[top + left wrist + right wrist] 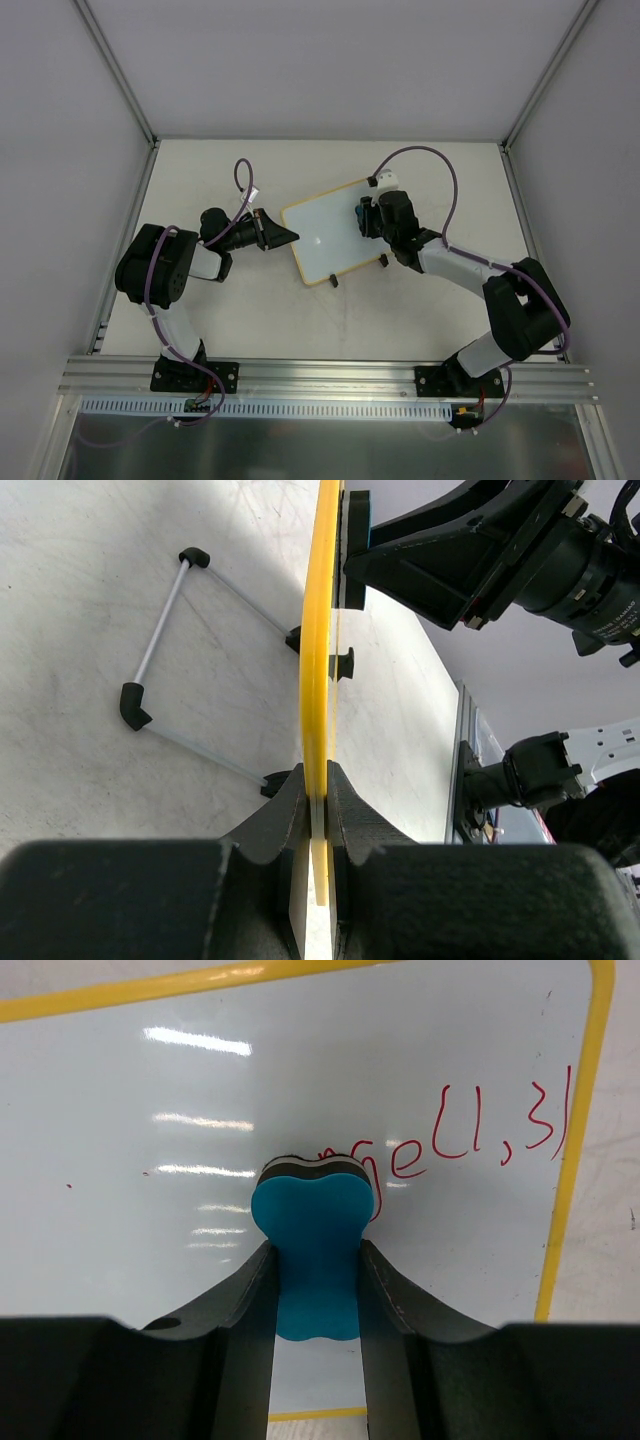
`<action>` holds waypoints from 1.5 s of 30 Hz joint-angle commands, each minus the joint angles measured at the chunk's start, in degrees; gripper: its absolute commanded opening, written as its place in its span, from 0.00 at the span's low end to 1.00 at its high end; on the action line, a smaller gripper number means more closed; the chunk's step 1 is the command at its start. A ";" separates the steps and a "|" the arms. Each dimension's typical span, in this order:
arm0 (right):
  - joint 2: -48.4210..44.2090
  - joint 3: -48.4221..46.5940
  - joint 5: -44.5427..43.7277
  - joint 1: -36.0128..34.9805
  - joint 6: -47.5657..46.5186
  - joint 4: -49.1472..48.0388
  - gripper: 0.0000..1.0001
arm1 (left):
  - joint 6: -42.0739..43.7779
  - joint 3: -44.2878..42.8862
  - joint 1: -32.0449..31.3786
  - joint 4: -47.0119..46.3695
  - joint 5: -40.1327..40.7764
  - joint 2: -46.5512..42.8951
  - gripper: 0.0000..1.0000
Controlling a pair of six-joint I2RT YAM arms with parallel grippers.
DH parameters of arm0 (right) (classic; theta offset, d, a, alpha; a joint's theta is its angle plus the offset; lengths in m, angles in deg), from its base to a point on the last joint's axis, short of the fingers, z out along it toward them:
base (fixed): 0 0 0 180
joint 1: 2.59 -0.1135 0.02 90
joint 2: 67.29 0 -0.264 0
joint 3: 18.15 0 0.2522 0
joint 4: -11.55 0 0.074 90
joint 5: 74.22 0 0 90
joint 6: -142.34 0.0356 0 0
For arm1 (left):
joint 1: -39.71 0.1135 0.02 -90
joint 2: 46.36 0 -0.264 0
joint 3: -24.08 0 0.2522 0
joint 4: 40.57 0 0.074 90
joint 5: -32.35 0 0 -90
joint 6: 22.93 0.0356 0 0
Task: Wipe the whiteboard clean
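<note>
The whiteboard with a yellow frame stands tilted mid-table. My left gripper is shut on its left edge; the left wrist view shows the frame edge-on between the jaws. My right gripper is shut on a blue eraser and presses its dark pad against the board's right part. Red writing reading "e(1,3)" shows on the white surface just right of the eraser; part of it is hidden behind the eraser.
A wire stand with black corner caps props the board from behind. Black clips sit on the board's near edge. Grey walls enclose the table left, right and back. A metal rail runs along the near edge.
</note>
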 commanded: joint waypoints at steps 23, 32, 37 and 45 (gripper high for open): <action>7.37 -11.12 0.75 -14.20 -0.44 6.43 0.00 | 0.98 0.68 -0.16 -19.92 -3.62 -1.42 0.00; 8.43 -12.35 0.83 -13.94 -0.35 7.13 0.00 | 0.89 0.59 -0.16 -20.09 -3.62 -1.33 0.00; 7.03 -11.30 1.63 -9.64 0.88 7.57 0.00 | 0.81 0.68 -0.16 -20.18 -3.71 -1.42 0.00; 4.65 -8.93 3.65 -2.09 1.76 8.45 0.00 | 0.81 0.68 -0.16 -20.27 -3.71 -1.24 0.00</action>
